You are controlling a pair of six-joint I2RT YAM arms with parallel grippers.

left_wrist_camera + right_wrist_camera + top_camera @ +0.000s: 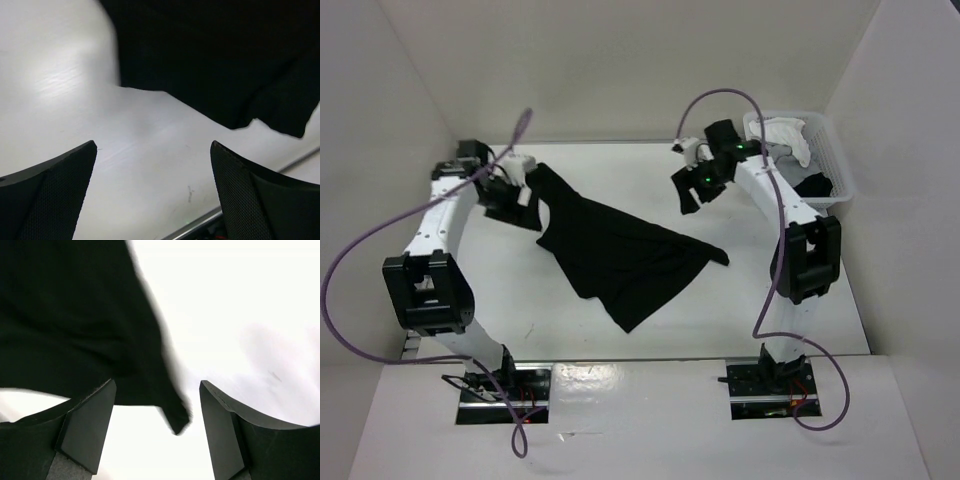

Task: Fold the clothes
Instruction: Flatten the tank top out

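- Seen from above, with 12 o'clock at the far wall, the black top [620,255] lay loose and crumpled on the white worktop [740,310], about in the middle.
- One narrow end of it reached toward 10 o'clock, a pointed corner ran out toward 3 o'clock, and another corner pointed toward 6 o'clock.
- The left hand [520,208] sat at 10 o'clock, just beside the narrow end of the garment; from above I could not tell whether the two touched.
- In the left wrist view the left hand [152,145] was spread wide. Its two dark fingers [55,190] had only bare worktop between them, and the black top filled the 12 to 2 o'clock part of that view, apart from the fingers.
- The right hand [688,198] hung at about 1 o'clock, above the worktop and clear of the corner at 3 o'clock.
- In the right wrist view the right hand [157,382] was parted with nothing clamped. The cloth covered the 9 to 12 o'clock part of that view, and a blurred tip showed low in the gap between the fingers [85,435].
- A white basket [840,165] stood at 2 o'clock by the right wall, with a white cloth [790,135] and something dark inside.
- A purple cable [360,260] looped off the left arm.
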